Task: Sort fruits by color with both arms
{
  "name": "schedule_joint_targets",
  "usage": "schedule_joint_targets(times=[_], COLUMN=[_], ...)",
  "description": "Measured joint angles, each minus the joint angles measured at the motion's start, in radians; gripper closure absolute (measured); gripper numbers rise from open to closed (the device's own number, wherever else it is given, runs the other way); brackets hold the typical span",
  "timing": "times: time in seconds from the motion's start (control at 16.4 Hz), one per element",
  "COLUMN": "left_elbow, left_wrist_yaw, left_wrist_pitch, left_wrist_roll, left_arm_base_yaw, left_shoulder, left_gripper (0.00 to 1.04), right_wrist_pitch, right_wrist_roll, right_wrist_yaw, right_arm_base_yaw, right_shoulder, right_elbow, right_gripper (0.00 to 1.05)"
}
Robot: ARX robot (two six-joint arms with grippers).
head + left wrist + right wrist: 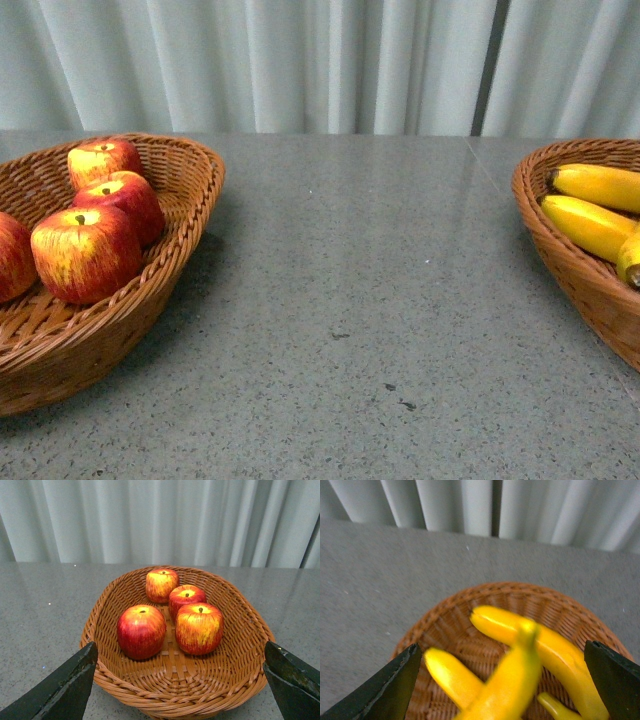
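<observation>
Four apples (170, 615) sit centre-frame in the left basket (235, 677), bananas (520, 670) low in the right basket (445, 625); both claws spread wide and empty, so lift left gripper (177, 685) and right gripper (502, 687) straight up, clear of rims.

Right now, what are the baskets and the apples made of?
The left basket and right basket look like brown woven wicker: crossing strands and a braided rim show. The apples shine smooth and waxy, so they might be plastic, but I cannot tell for sure.
</observation>
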State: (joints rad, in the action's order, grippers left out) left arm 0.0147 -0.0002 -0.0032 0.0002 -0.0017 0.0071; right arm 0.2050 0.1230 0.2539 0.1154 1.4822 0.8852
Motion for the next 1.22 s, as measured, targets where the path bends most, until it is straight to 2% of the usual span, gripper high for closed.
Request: schedule_joint_targets(times=[0.06, 0.24, 0.43, 0.49, 0.55, 0.61, 0.67, 0.79, 0.98, 1.22], left_elbow=[0.0, 0.0, 0.0, 0.0, 0.0, 0.0, 0.0, 0.0, 0.0, 0.0], left_wrist_yaw=[0.0, 0.0, 0.0, 0.0, 0.0, 0.0, 0.0, 0.0, 0.0, 0.0], left_wrist_pitch=[0.0, 0.0, 0.0, 0.0, 0.0, 0.0, 0.0, 0.0, 0.0, 0.0], left_wrist_roll=[0.0, 0.0, 0.0, 0.0, 0.0, 0.0, 0.0, 0.0, 0.0, 0.0], left_arm_base_yaw=[0.0, 0.0, 0.0, 0.0, 0.0, 0.0, 0.0, 0.0, 0.0, 0.0], left_shoulder=[0.0, 0.0, 0.0, 0.0, 0.0, 0.0, 0.0, 0.0, 0.0, 0.0], left_gripper=[0.07, 0.07, 0.07, 0.07, 0.07, 0.07, 0.07, 0.07, 0.07, 0.07], right_wrist_pitch=[0.024, 0.084, 0.112, 0.134, 0.204, 0.194, 0.162, 0.055, 0.049, 0.026], right_wrist_roll=[-0.026, -0.117, -0.178, -0.183, -0.161, -0.148, -0.143, -0.135, -0.126, -0.128], right_wrist_yaw=[0.034, 0.111, 0.133, 0.109, -0.073, -0.2, -0.246, -0.254, -0.254, -0.254], right_arm_base_yaw=[-0.019, -0.065, -0.071, -0.074, -0.111, -0.117, -0.114, -0.115, -0.115, -0.115], right_shoulder=[-0.059, -0.266, -0.419, -0.459, -0.525, -0.621, -0.697, -0.885, -1.07, -1.156], right_elbow=[-0.009, -0.092, -0.219, -0.255, -0.325, -0.418, -0.491, -0.612, -0.712, -0.785], right_gripper=[0.08, 0.07, 0.07, 0.08, 0.2, 0.34, 0.45, 0.67, 1.03, 1.03])
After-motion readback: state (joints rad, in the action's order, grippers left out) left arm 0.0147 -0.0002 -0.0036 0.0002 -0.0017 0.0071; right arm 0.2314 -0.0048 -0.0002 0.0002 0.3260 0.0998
